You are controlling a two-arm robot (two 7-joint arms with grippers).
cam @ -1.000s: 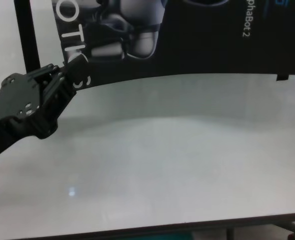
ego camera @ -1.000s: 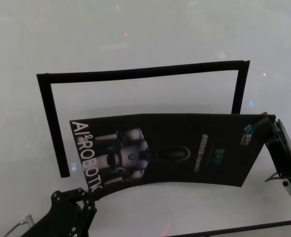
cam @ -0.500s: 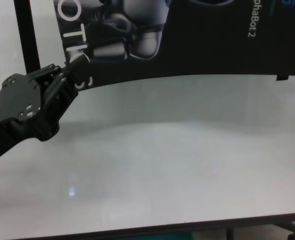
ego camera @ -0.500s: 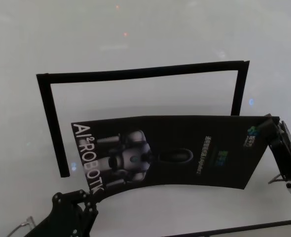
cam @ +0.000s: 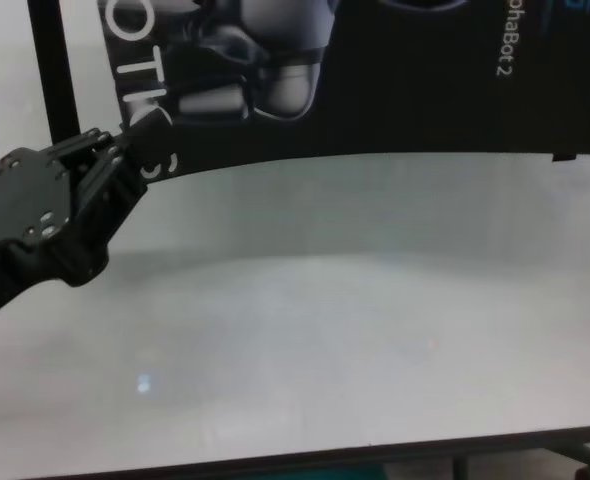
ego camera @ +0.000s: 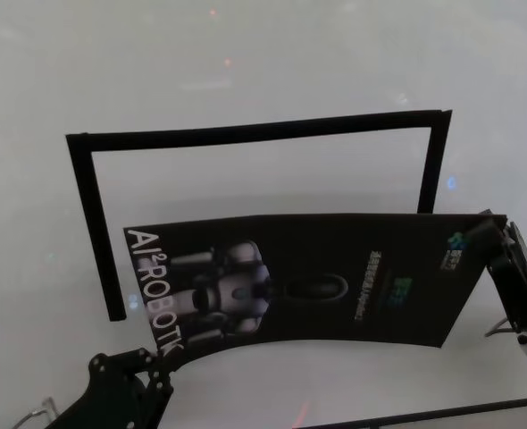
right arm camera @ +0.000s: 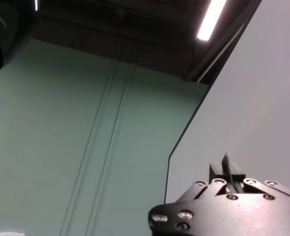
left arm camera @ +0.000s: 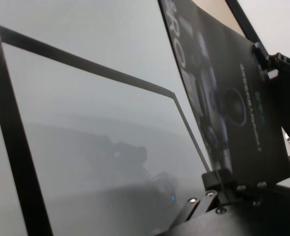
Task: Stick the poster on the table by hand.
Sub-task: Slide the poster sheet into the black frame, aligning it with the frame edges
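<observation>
One poster (ego camera: 326, 281), bowed above the white table (ego camera: 246, 54), pinched at its 7 o'clock corner by the left gripper (cam: 125, 150) and at its 3 o'clock edge by the right gripper (ego camera: 487, 234); one black tape frame (ego camera: 255, 130) at 12 o'clock, partly overlapped.

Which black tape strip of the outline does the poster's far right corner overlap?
The short strip on the right: the poster covers its lower end. The long far strip and left strip stay uncovered.
</observation>
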